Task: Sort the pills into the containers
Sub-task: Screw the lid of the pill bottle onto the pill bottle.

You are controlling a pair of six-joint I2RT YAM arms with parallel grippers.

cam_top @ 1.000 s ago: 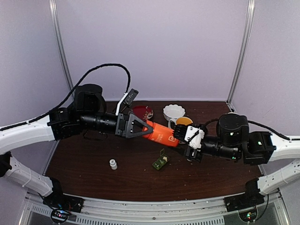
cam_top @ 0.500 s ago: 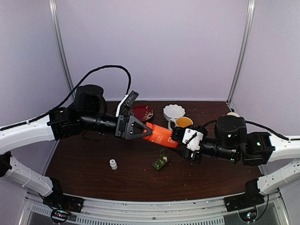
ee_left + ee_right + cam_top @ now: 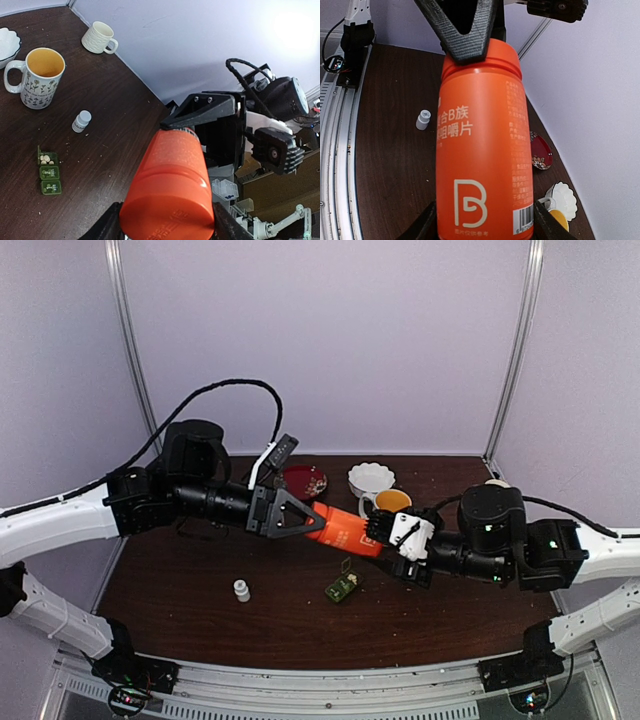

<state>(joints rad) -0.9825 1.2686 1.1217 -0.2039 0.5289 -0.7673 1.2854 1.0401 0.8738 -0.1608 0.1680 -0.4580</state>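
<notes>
Left hand: top view. It is closed round one end of the orange bottle, which hangs clear of the desk, roughly level between your two arms.
Right hand: closed round the opposite end of the same bottle.
Pill box: on the desk near the middle, just on the near side of the bottle. It is too small here to read its lids.
Small white bottle: upright, well to the left of the box.
Patterned mug, white bowl, red dish: along the back.

Left wrist view. Your left fingers clamp the broad near end of the bottle, probably the lid. The box shows three cells. The open compartment holds a few pills. The two shut compartments beside it hide their contents.

Right wrist view. Your right fingers grip the barcode end, and the left hand pinches the ridged far end. No gap shows at the lid.

Progress, as judged: one cell is stocked and at least two are unfilled. The bottle looks unopened, so you have the opening and the dispensing ahead.
</notes>
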